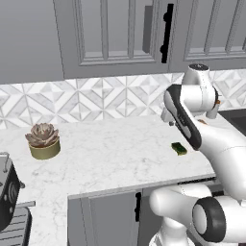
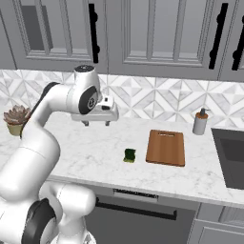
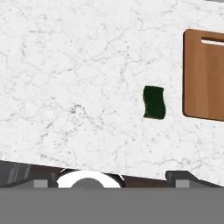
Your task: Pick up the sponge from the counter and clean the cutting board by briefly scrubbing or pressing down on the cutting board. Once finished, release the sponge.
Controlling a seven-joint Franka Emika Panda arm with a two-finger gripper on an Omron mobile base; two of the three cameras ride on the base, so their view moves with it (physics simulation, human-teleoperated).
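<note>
Your gripper (image 2: 96,123) hung empty, fingers apart, well above the worktop (image 2: 86,152). The sponge (image 2: 129,155) lay forward-right of it, beside the cutting board (image 2: 166,147), long axis parallel to the board's.

Dark green sponge (image 3: 154,102), reddish-brown cutting board (image 3: 204,74), grey-veined white marble counter (image 3: 78,74)

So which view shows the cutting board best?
The right base view: the whole cutting board lies unobstructed on the counter, its handle slot visible. The hand view crops it at the right edge. In the left base view the arm stands where it would be.
</note>
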